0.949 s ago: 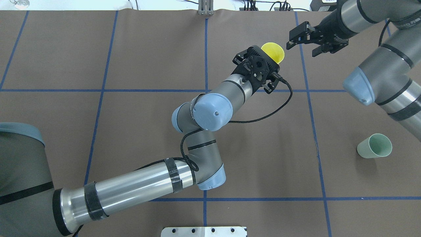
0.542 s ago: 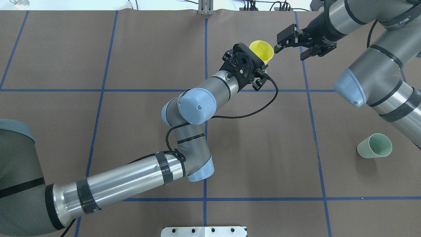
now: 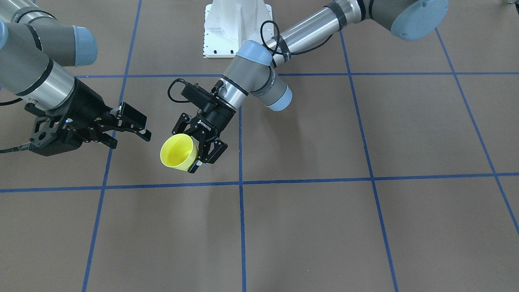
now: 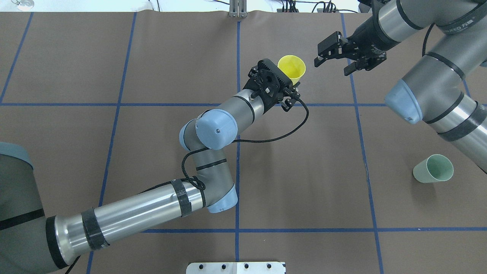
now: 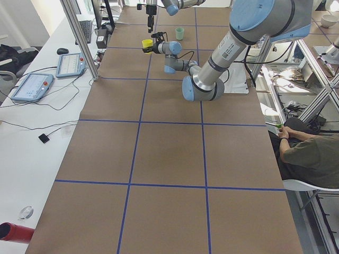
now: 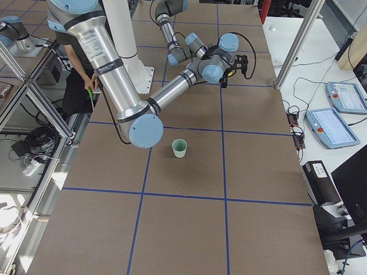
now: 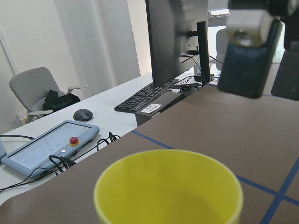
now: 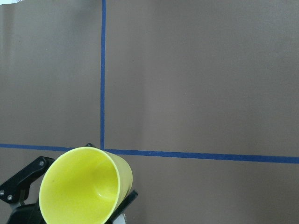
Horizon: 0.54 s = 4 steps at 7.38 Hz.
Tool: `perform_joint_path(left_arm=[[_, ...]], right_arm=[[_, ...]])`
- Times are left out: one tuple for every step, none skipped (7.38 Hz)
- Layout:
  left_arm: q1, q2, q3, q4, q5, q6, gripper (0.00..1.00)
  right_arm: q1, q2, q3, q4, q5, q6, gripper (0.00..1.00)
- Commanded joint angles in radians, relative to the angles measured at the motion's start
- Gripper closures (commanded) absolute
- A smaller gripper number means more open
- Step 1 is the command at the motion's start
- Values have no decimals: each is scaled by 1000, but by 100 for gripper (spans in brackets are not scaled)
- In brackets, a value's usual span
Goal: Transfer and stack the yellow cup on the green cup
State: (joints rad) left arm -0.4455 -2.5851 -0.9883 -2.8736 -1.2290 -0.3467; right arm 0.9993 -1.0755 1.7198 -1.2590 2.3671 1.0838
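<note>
Nearest the robot, at about four o'clock on the worktop (image 4: 304, 182), the green cup (image 4: 433, 169) stands upright and alone, mouth up, ready to receive. Farther out, near twelve o'clock, the left claw (image 3: 194, 148) is clenched on the yellow cup (image 4: 291, 68) by its lower body. It holds the cup off the surface and tipped, rim end bare, probably for a hand-over, since the green cup lies on the other arm's side. Farthest, at the yellow cup's three o'clock, the right claw (image 4: 331, 67) hangs spread wide, near but not touching.

"ROBOTIQ" printed on the left gripper (image 3: 188, 148), "HUAWEI" on the back of the monitor (image 7: 171, 42); nothing else legible.
</note>
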Motion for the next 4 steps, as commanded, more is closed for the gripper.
perform_joint_path(left_arm=[[5, -1, -3, -4, 2, 2, 28], [10, -7, -4, -3, 3, 2, 28], [13, -7, -1, -3, 3, 2, 28], [14, -9, -1, -1, 3, 2, 29]], right_arm=[[-2, 14, -18, -20, 1, 1, 2], [-4, 16, -29, -19, 1, 2, 2], [-5, 43, -54, -20, 3, 4, 2], [-13, 74, -80, -19, 3, 52, 3]])
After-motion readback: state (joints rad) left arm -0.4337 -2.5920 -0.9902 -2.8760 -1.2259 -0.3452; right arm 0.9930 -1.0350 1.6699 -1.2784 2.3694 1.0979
